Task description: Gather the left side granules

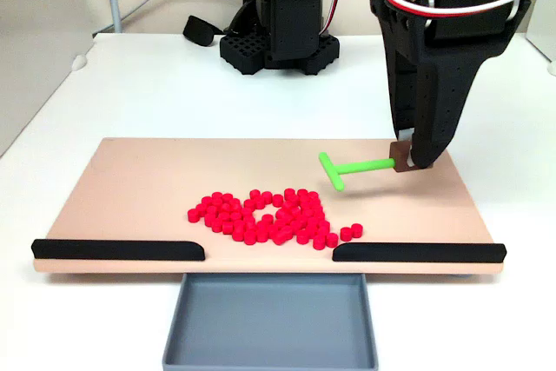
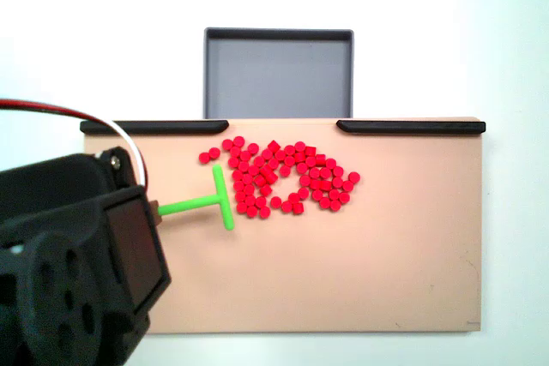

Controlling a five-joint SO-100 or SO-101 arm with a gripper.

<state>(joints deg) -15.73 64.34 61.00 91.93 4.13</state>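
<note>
A white counter (image 1: 156, 93) carries a flat, pale tan board (image 1: 156, 180), and every place here is given relative to that board. In a fixed view from the board's front edge, two black strips (image 1: 119, 249) lie along that edge with a gap between them, and a grey tray (image 1: 269, 323) sits on the counter just outside the gap. The granules (image 1: 274, 217), dozens of tiny bright red beads, lie in one loose cluster near the middle of the board, close to the front edge and touching one another in many places. A few beads reach almost to the right strip in this view. A green T-shaped pusher (image 1: 347, 168) lies just behind the cluster, crossbar toward the beads and apart from them. Its stem runs to the hand (image 1: 408, 161), which is clamped on the stem's end near the board's back right corner. The arm's black base (image 1: 278, 41) stands on the counter behind the board. In a fixed view from the opposite side, the granules (image 2: 287, 179) sit just right of the pusher (image 2: 214, 201), and the tray (image 2: 279, 75) lies beyond the strips (image 2: 154, 127).
</note>
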